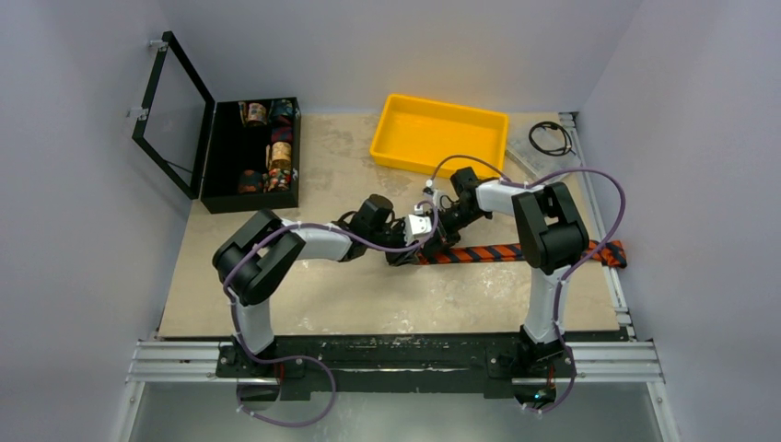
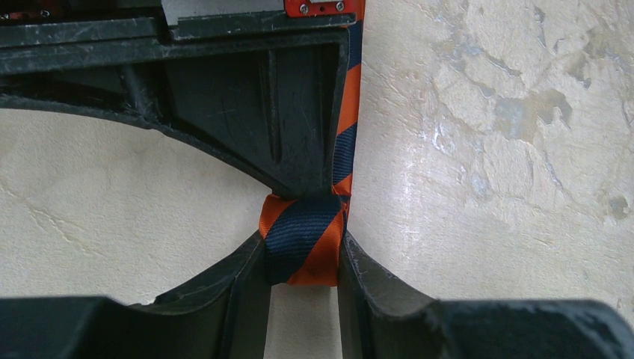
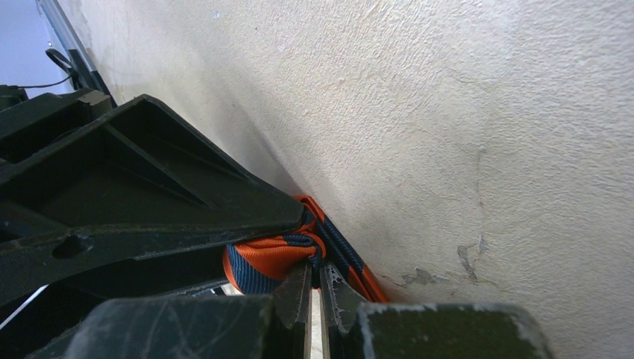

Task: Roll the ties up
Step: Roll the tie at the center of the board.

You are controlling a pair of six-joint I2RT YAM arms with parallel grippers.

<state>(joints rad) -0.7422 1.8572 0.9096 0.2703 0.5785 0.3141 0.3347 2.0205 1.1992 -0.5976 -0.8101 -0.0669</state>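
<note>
No text, label, brand, number or sign can be read in any of the views. A red board edge (image 2: 323, 6) straight ahead of the left tool (image 2: 303, 250), past its fingertips, shows only two screw heads and no legible print. A small white patch (image 1: 421, 224) close beside that tool in the top view carries a grey mark too small to make out
</note>
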